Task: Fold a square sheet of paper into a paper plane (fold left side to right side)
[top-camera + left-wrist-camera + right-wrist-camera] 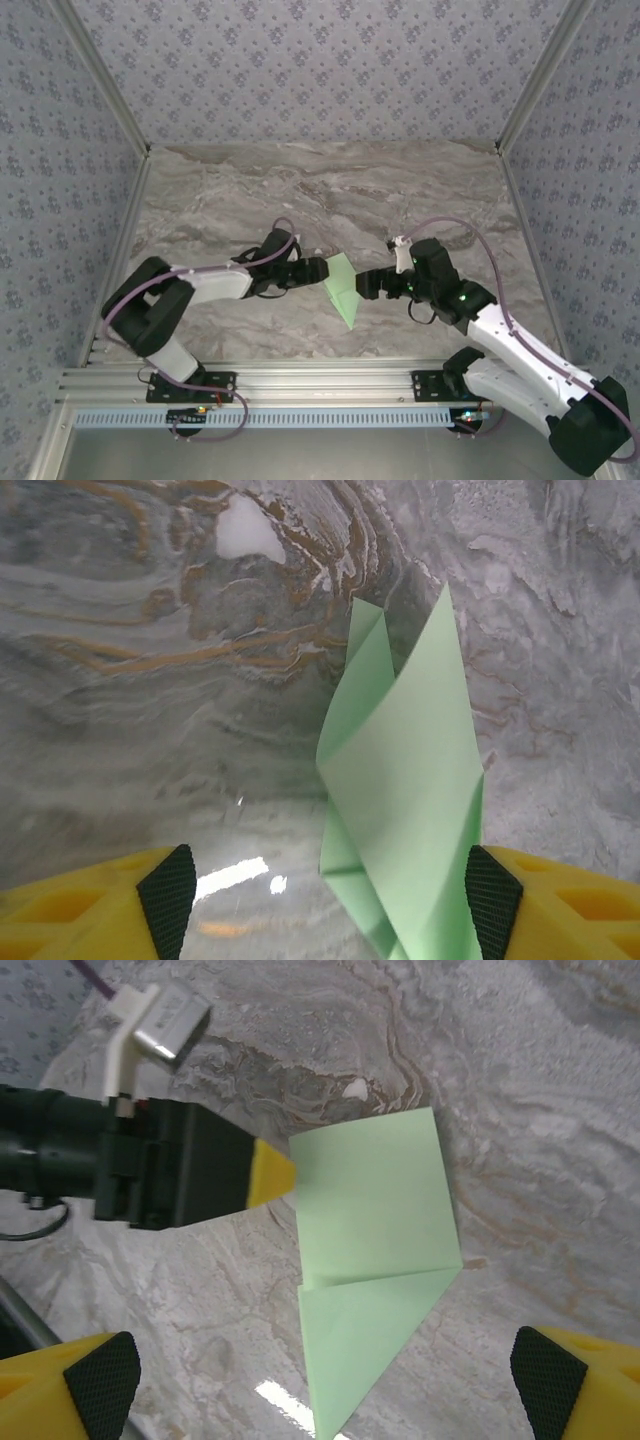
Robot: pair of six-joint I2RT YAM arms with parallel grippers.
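Where the two arms met near the middle of the marble table (250,190), the paper plane (343,290) lay flat between them, a pale green kite shape with its sharp tip pointing toward the near edge. The left gripper (318,270) sat at the paper's upper left side, and the right gripper (362,285) was just beside its right edge.

In the left wrist view, that claw's yellow fingers with black pads (168,895) stood well apart. The paper ran up between them, nearer the right-hand pad. One flap was lifted off the surface and curled slightly, with a second layer showing behind it. Whether the paper's edge touched that pad could not be told, but the jaws were not clamped on it.

In the right wrist view, the right claw's fingers (100,1375) were spread wide at the bottom corners, with nothing gripped between them. Beyond them the paper showed as two parts. There was a broad four-sided panel above, and below a crease there was a narrower triangle tapering to a point near the bottom of the view. The yellow tip of the left claw met the panel's upper left corner, its black body and a white connector reaching away to the left.
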